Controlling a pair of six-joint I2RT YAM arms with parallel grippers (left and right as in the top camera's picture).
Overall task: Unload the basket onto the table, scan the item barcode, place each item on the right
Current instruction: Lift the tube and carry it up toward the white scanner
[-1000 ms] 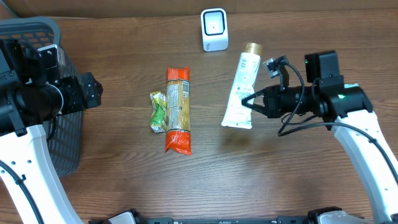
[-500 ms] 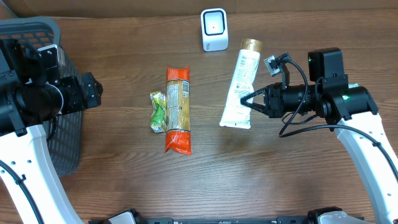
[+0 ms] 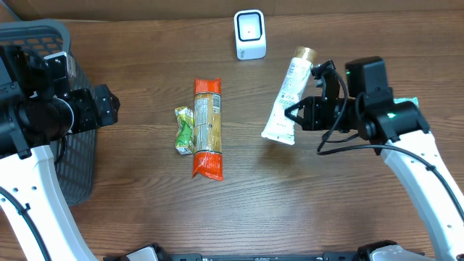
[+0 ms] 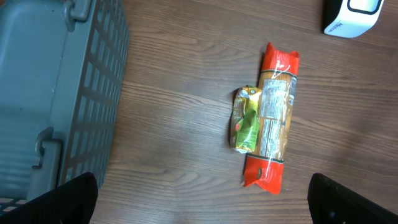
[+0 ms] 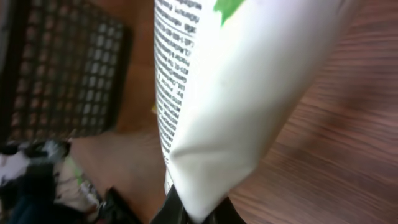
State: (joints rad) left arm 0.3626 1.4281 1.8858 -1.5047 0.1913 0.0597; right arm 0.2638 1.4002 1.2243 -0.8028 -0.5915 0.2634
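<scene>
well, we start with the wooden surface [image 3: 290, 210]. at its left edge stands the grey mesh basket [image 3: 76, 170]. our left arm covers most of it from above, and the left wrist view catches its outer wall, rim and only part of its inside, which is bare, so we cannot tell what, if anything, is in the rest. the left end effector [image 3: 109, 106] hangs just beside the basket, spread wide with nothing between its fingers.

next in size is the white tube [image 3: 288, 90], the item to scan. it sits right of centre with its gold cap toward the far edge, and it looks lifted off the surface, though we cannot be sure. the right end effector [image 3: 292, 114] is clamped on its lower part, near the flat crimped end. we judge the tube light, soft-walled and somewhat slick, so a pinch by the stiffer crimp should hold better than one on the yielding belly.

the orange packet [image 3: 207, 127] lies mid-surface. the white scanner [image 3: 250, 34] stands at the far edge, near the tube's cap. the small green packet [image 3: 185, 130] touches the orange one's left side.
</scene>
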